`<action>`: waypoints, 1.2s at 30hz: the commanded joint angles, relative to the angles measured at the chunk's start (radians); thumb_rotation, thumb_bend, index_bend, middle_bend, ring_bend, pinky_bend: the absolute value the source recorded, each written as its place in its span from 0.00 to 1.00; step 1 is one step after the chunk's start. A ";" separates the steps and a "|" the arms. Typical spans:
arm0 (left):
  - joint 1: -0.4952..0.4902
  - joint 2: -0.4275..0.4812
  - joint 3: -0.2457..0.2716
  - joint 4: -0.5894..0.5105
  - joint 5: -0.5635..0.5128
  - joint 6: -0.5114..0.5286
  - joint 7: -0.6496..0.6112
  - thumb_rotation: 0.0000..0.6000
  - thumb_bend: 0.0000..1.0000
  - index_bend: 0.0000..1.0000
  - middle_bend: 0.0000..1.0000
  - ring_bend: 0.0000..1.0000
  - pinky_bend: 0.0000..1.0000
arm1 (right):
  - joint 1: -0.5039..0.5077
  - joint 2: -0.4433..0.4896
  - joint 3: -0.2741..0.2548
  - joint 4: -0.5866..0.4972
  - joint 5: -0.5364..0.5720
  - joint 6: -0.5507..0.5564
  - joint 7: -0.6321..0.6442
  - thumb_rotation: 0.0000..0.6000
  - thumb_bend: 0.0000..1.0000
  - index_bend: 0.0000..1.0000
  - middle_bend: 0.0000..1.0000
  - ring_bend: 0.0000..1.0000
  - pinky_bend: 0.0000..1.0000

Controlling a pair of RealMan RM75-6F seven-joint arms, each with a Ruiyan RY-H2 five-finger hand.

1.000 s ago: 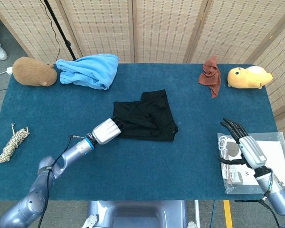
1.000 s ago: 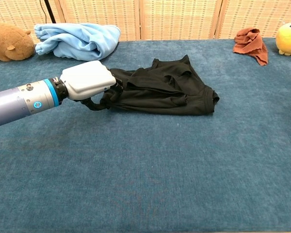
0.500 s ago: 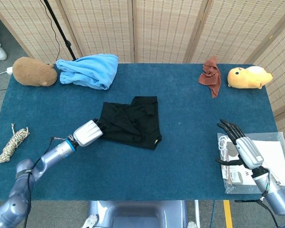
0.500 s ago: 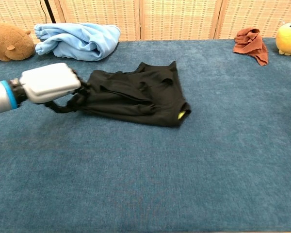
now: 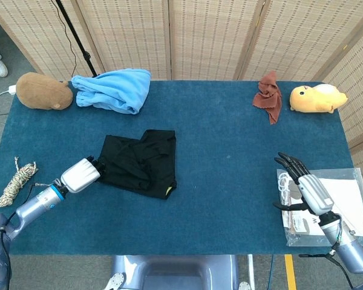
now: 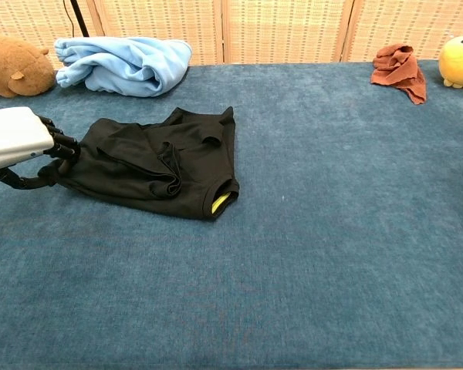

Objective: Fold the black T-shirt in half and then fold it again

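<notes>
1. The black T-shirt (image 5: 140,163) is lying bunched in a compact, layered heap on the left part of the tabletop (image 5: 230,181), so the folds look done, though untidily.
2. The left robot hand (image 5: 81,174) is gripping the shirt's left edge, fingers curled into the cloth.
3. The right robot hand (image 5: 305,184) is hovering with fingers spread, holding nothing, well apart from the shirt.
4. Releasing and smoothing appear to be what is remaining.

Open tbl (image 5: 230,181) btwn black T-shirt (image 5: 139,163) & plastic bag (image 5: 351,208).
</notes>
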State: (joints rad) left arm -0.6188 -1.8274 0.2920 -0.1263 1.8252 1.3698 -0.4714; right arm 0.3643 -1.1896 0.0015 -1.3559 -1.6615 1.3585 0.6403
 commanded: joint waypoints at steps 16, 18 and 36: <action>-0.033 -0.001 -0.064 -0.005 -0.047 0.118 -0.093 0.88 0.14 0.06 0.00 0.15 0.36 | -0.003 0.008 -0.004 -0.009 -0.005 0.009 0.005 1.00 0.00 0.00 0.00 0.00 0.00; -0.049 -0.020 -0.079 -0.003 -0.062 0.075 -0.071 0.95 0.14 0.07 0.00 0.16 0.36 | -0.003 0.008 -0.004 -0.009 -0.006 0.010 0.005 1.00 0.00 0.00 0.00 0.00 0.00; -0.151 -0.120 -0.114 0.007 -0.097 -0.143 0.010 1.00 0.18 0.17 0.05 0.19 0.36 | -0.003 0.008 0.000 0.005 0.009 0.005 0.020 1.00 0.00 0.00 0.00 0.00 0.00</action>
State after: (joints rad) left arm -0.7688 -1.9464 0.1791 -0.1197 1.7297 1.2282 -0.4609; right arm 0.3617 -1.1812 0.0013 -1.3509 -1.6525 1.3630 0.6601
